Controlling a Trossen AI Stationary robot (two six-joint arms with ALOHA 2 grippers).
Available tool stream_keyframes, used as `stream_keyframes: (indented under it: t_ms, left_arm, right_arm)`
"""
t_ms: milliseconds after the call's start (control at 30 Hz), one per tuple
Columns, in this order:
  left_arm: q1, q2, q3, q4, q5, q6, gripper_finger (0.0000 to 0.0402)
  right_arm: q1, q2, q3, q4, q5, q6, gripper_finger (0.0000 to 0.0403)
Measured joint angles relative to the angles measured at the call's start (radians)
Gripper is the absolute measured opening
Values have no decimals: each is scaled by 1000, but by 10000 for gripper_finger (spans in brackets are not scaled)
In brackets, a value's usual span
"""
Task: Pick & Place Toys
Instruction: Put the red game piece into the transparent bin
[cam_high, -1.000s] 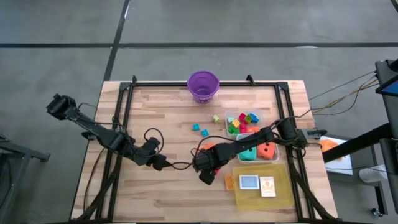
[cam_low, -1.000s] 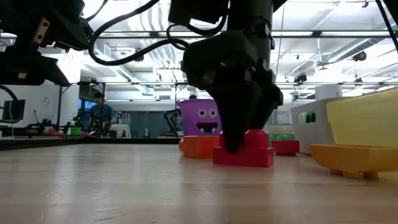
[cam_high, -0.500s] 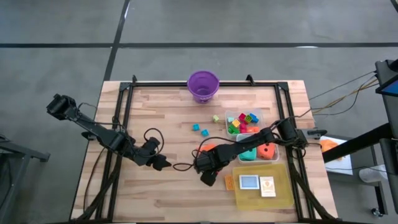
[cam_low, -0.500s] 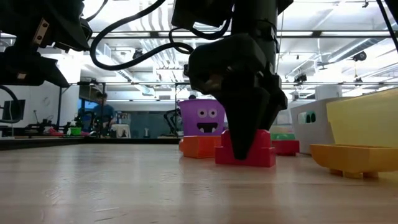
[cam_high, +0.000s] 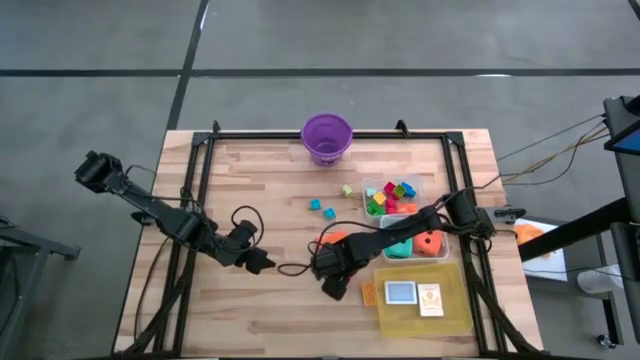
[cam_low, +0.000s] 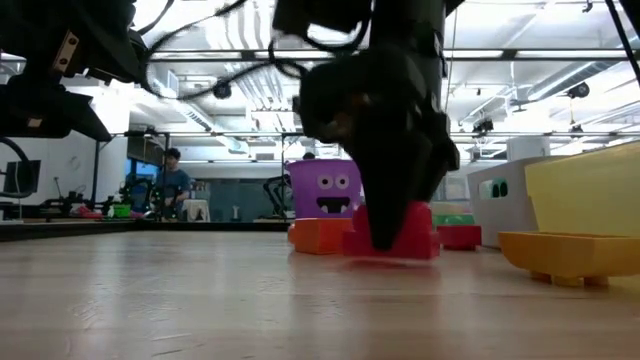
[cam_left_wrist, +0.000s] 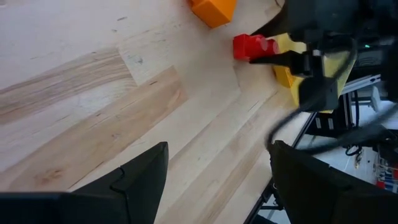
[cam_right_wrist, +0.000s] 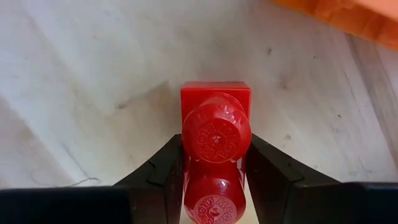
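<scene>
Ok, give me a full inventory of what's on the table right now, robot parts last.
Red block: one, mid-table, between the right pincer's fingers.
Orange wedge: one, beside the red block.
Loose small blocks: four, two teal, one yellow-green, mid-table, one red, by the tubs.
Purple bucket: one, far edge.
Clear tub of mixed blocks: one, right side.
Dice: two, teal and orange, in the next tub.
Yellow tray: one, with cards, near right.
Left pincer: open, waiting left of centre.
Right pincer: shut on the red block.

Bright even light; low view motion-blurred.
</scene>
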Motion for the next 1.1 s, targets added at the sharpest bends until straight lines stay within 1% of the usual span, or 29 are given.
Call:
stream_keyframes:
  t_ms: [167,300,433,533,600,667,767,800,933,1100]
  left_arm:
    - [0,0,0,-1,0,0,272]
    - [0,0,0,-1,0,-3,272]
    - [0,0,0,4,0,-37,272]
    - [0,0,0,13,0,-64,272]
    - [0,0,0,48,1,-63,272]
    - [0,0,1,95,1,-37,272]
    - [4,-1,4,182,1,32,271]
    - [7,-1,9,189,3,53,271]
    - [28,-1,54,169,3,147,271]
    - [71,0,119,84,0,247,271]
  right_arm:
    - [10,-56,28,0,0,-9,127]
    - [9,-127,29,-2,7,-22,127]
    - [7,-227,26,-15,70,-27,127]
    - [-10,-301,23,-68,137,-25,127]
    - [-29,-351,15,-117,187,-18,127]
    - [-59,-402,5,-173,216,-14,127]
    - [-117,-467,-25,-264,239,-21,127]
    - [-141,-488,-38,-291,239,-29,127]
    - [-249,-569,-119,-330,230,-72,127]
    - [-404,-656,-256,-328,160,-118,127]
